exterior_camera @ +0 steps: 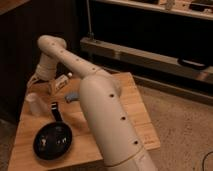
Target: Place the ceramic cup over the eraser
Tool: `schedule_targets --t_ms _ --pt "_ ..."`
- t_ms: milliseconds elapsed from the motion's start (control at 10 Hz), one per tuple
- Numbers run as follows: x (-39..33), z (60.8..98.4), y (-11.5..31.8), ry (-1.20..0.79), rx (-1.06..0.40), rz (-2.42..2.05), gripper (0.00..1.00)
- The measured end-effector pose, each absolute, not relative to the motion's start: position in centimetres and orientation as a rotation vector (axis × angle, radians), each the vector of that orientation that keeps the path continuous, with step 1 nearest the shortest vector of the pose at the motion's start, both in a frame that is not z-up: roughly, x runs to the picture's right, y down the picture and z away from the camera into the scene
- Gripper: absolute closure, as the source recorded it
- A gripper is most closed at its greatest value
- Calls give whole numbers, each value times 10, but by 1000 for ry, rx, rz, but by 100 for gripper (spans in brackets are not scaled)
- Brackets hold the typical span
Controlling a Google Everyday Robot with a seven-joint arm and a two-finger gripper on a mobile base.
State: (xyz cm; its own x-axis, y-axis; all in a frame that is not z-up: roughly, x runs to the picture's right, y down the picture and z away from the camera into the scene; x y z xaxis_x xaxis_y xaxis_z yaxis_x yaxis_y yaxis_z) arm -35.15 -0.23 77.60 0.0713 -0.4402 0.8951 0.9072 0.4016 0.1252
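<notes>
The ceramic cup (pixel 34 103) is seen standing on the wooden table (pixel 134 107), just below the gripper (pixel 41 86) and slightly to the outer side of it, apart from the fingers and not touched by them. Whether its mouth is turned up or down cannot be told with certainty. The eraser (pixel 71 96) is lying flat on the table to the other side of the gripper, near it and a little lower, with nothing over it. Between the gripper and the eraser, just beside the fingers, a white bottle (pixel 61 83) is lying on its side. The gripper is held above the table at the far corner, its 2 fingers are spread wide and nothing is pinched between them. Below the cup, further from the gripper, a black frying pan (pixel 52 140) is placed, with its handle pointing up toward the space between cup and eraser. The large white arm (pixel 107 122) crosses the middle of the table and part of the surface is hidden by it. It is judged that the task is at an early stage: the cup is not yet grasped, 0 of the main steps are finished, and the grasping, the lifting, the carrying across and the lowering over the eraser are all left to be done.
</notes>
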Motion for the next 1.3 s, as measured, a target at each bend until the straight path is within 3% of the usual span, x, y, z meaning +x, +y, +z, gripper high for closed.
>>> schedule_targets --t_ms 1300 --pt "-369 795 8 -937 -426 -954 20"
